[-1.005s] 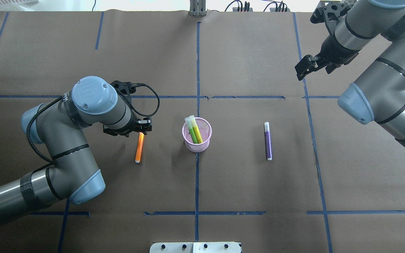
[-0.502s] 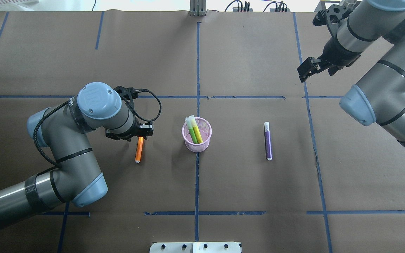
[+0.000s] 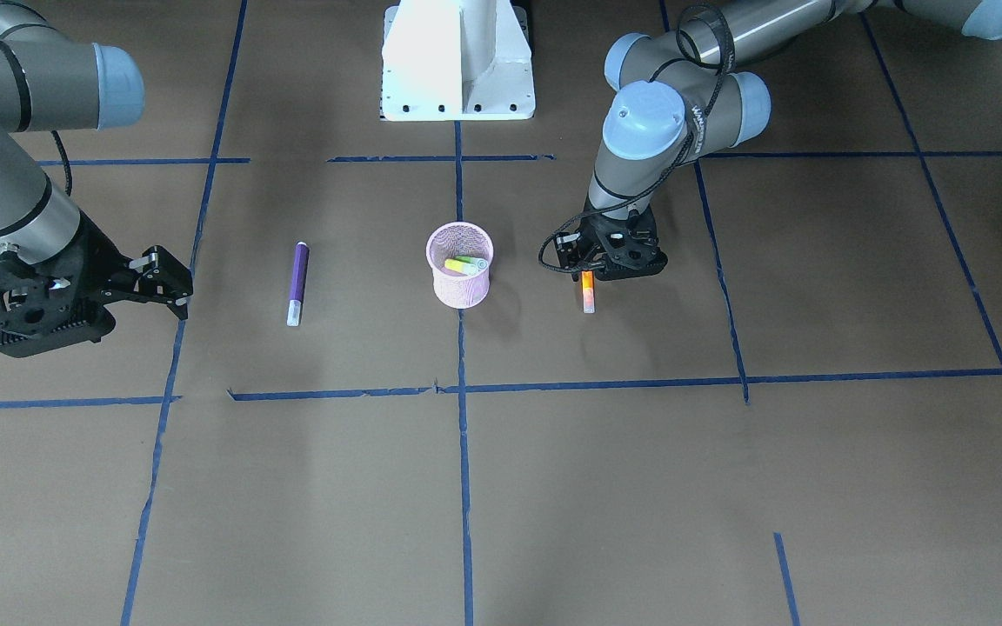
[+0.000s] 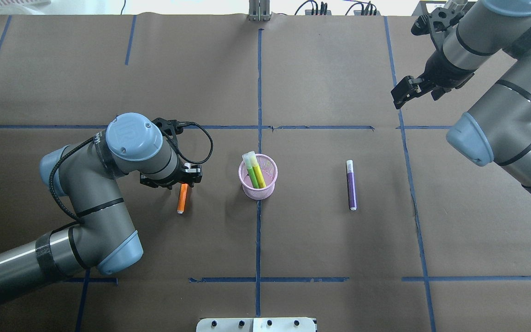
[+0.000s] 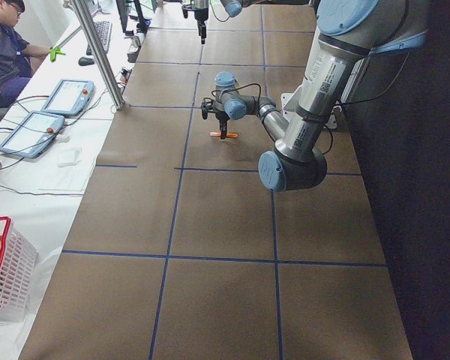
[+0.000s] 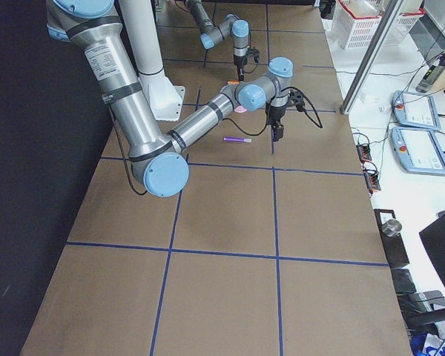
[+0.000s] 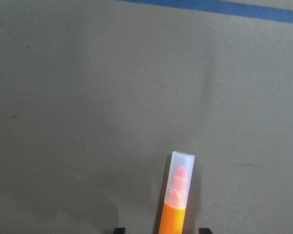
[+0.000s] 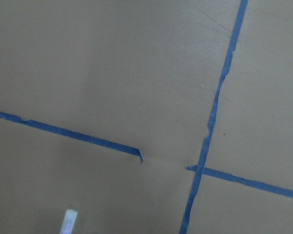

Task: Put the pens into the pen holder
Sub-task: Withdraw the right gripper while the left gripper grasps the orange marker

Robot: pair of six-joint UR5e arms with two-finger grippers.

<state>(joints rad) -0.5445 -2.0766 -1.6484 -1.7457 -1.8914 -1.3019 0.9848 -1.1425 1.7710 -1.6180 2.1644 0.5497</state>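
Seen from over the robot's shoulders, the brown paper-covered bench (image 4: 321, 240) is marked into squares with blue tape. At the left, the left gripper (image 4: 183, 180) is low over the far end of an orange pen (image 4: 182, 198) that lies flat on the bench. Its jaws stand apart, one on each side of the pen barrel, and the wrist camera shows the pen's pale cap end poking out beyond them. Near the centre, just right of that pen, stands the pink mesh pen holder (image 4: 258, 192), upright on a tape line. It contains two pens, a green pen (image 4: 251, 174) and a yellow pen (image 4: 259, 174), both leaning towards the far-left rim with pale caps upward. Right of the cup, well apart from it, a purple pen (image 4: 351, 186) lies flat, white cap away from the robot. At the far right, the right gripper (image 4: 401, 93) hangs above the bench with jaws apart, holding nothing.
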